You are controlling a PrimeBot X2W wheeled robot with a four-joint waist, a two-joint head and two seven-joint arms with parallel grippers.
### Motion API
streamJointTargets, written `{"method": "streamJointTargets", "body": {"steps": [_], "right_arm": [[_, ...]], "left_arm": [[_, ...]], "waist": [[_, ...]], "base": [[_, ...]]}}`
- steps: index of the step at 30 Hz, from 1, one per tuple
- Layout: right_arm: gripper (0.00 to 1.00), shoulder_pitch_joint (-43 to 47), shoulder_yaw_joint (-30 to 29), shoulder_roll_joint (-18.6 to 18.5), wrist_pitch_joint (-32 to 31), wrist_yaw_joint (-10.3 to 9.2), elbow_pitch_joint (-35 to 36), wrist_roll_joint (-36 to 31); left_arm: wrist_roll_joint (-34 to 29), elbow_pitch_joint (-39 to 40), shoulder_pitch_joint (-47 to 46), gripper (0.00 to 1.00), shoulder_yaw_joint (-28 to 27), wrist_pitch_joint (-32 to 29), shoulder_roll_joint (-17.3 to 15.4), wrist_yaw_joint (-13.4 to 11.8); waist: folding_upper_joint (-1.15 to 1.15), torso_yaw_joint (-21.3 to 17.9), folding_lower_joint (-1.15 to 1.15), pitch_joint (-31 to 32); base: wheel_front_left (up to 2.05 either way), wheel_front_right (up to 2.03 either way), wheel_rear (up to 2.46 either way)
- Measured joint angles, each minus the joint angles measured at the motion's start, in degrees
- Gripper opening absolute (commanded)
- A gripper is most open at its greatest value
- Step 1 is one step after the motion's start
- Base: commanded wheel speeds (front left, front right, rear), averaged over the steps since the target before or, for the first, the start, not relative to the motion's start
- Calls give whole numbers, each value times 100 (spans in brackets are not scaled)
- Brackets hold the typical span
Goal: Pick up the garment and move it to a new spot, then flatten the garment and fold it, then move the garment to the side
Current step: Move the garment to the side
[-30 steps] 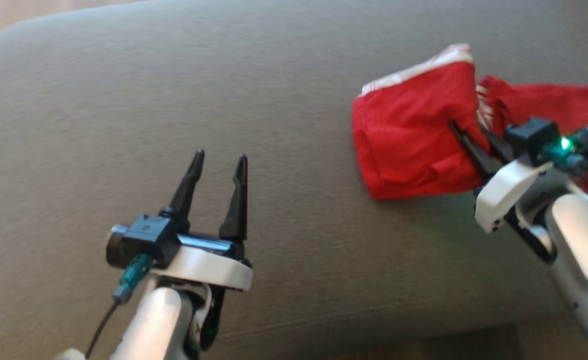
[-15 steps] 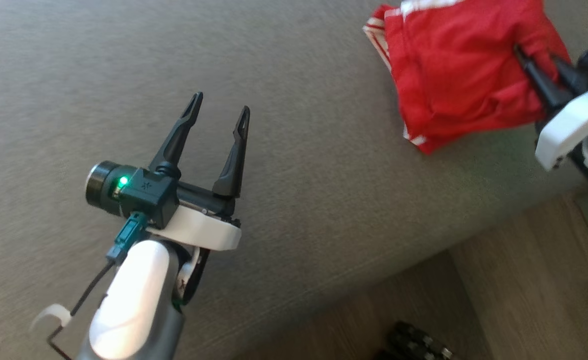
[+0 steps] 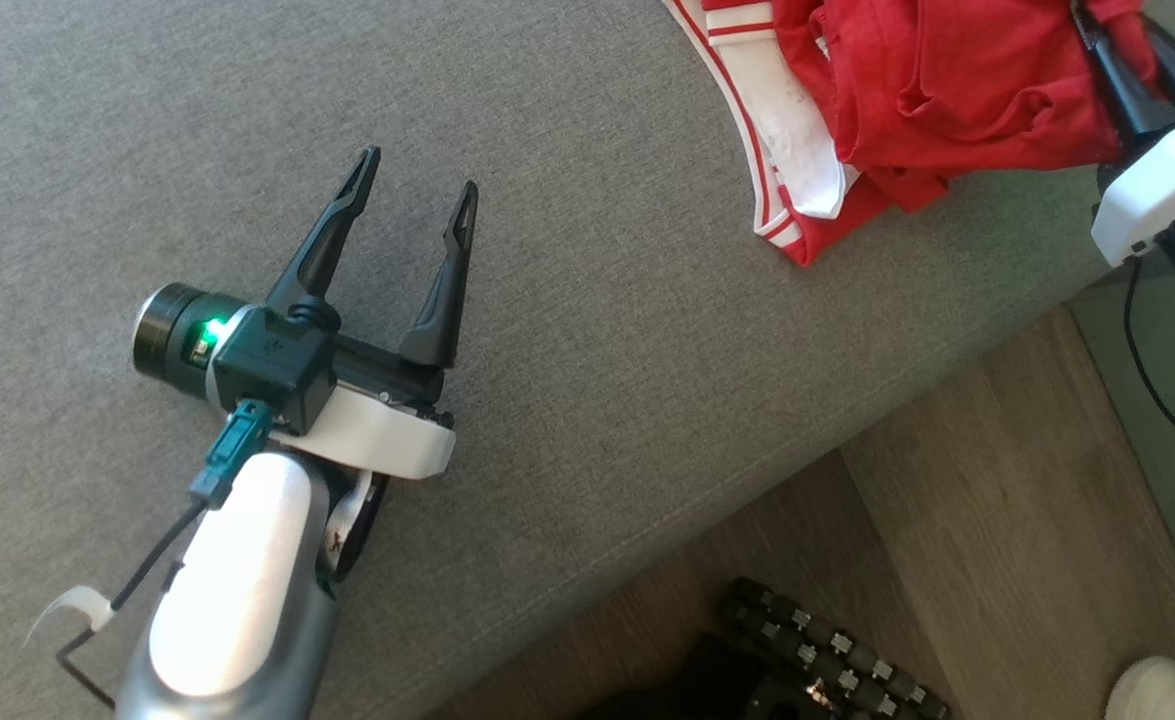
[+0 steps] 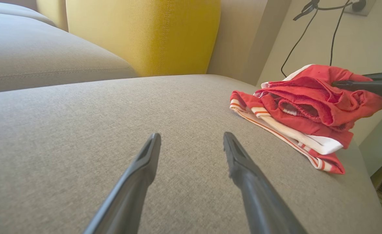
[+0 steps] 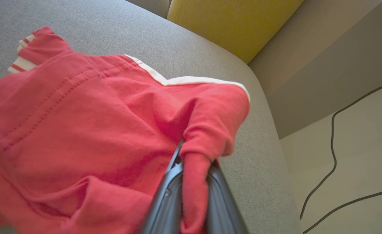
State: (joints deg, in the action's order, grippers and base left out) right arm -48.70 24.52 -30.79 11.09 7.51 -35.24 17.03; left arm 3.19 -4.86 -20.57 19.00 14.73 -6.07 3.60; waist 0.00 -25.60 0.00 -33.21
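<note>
Our right claw (image 5: 194,164) pinches a fold of the red garment (image 3: 947,90), its two dark fingers closed tight on the cloth at the right end of the grey sofa seat (image 3: 597,300). We see the garment, red with white striped trim, bunched on the seat close to its front edge, its upper part raised in the grip. Our left claw (image 3: 419,168) hovers well apart from it above bare seat, fingers spread wide and holding nothing. A yellow cushion (image 4: 145,32) stands behind the seat, and wooden floor (image 3: 997,520) shows beyond its edge.
</note>
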Motion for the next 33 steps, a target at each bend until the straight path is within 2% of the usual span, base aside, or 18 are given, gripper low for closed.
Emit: {"method": "streamJointTargets", "body": {"steps": [1,2,3,11,17,21,25,33], "right_arm": [[23,-20,8,22,36,0,-68,0],[57,-35,10,44,62,0,-130,0],[100,-44,10,59,91,0,-176,0],[100,-69,-137,58,263,0,-268,11],[100,65,-590,-143,279,0,87,-99],[100,255,-935,-158,243,0,578,-162],[100,661,-1245,107,172,0,1210,-171],[100,2060,-1823,1001,143,0,2342,-245]], "left_arm": [[0,8,-10,100,-11,0,0,0],[1,5,-19,100,-19,0,3,0],[1,4,-25,100,-22,0,8,0],[151,-48,-24,100,-75,-1,111,-8],[364,-34,48,100,-102,-1,260,-111],[512,-23,228,100,-124,-1,286,-213],[723,31,441,100,-124,-1,307,-361],[1010,179,898,100,-108,-1,324,-693]], "waist": [[0,2,0,-5],[0,14,0,2],[0,29,0,13],[0,245,0,250],[0,473,0,644],[0,668,0,966],[0,947,0,1271],[0,1737,0,1869]], "base": [[0,0,0],[0,0,0],[0,0,0],[0,0,0],[0,0,0],[0,0,0],[0,0,0],[0,0,0]]}}
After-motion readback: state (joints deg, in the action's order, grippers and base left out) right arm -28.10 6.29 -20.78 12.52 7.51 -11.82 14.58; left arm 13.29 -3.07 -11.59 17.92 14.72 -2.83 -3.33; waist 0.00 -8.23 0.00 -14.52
